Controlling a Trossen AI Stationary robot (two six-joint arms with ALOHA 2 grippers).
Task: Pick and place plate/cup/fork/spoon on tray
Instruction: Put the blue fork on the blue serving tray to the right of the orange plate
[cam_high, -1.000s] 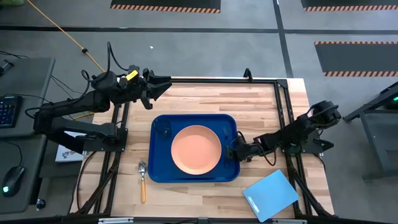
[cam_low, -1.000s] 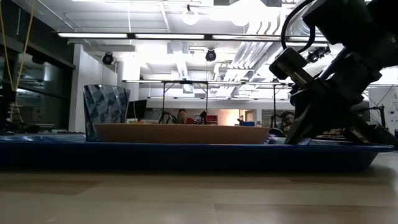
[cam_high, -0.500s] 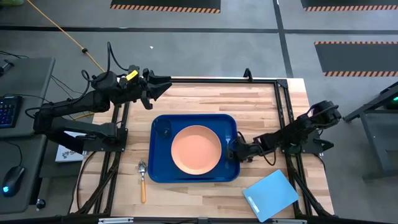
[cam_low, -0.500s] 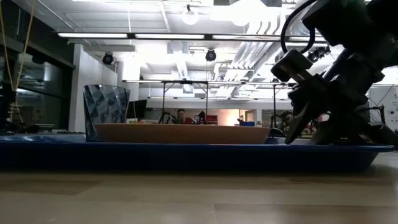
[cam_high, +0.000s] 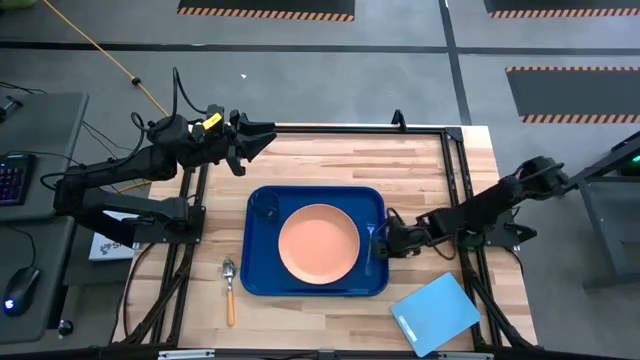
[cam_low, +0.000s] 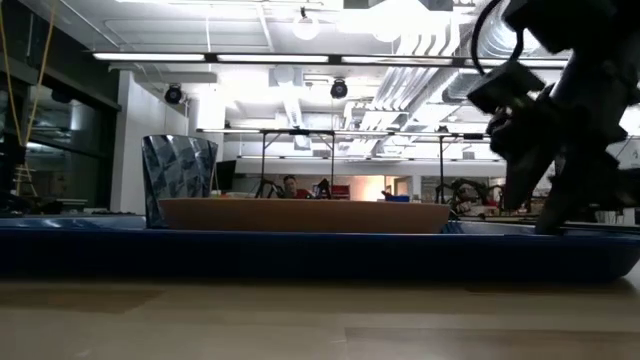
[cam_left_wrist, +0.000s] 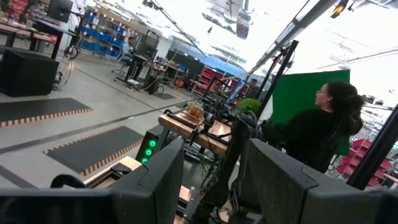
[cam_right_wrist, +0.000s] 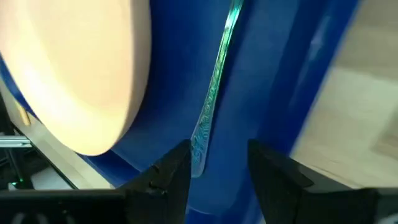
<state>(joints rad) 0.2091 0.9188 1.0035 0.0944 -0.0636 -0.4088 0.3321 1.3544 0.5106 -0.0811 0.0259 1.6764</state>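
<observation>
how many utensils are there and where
2. The fork lies inside the tray, between the plate and the right rim. The spoon lies on the table, left of the tray. None seem hidden.

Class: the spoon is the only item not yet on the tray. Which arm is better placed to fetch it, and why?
Probably the left. The spoon lies on the table left of the tray, on the left arm's side. The right gripper, open, sits over the tray's right edge by the fork.
</observation>
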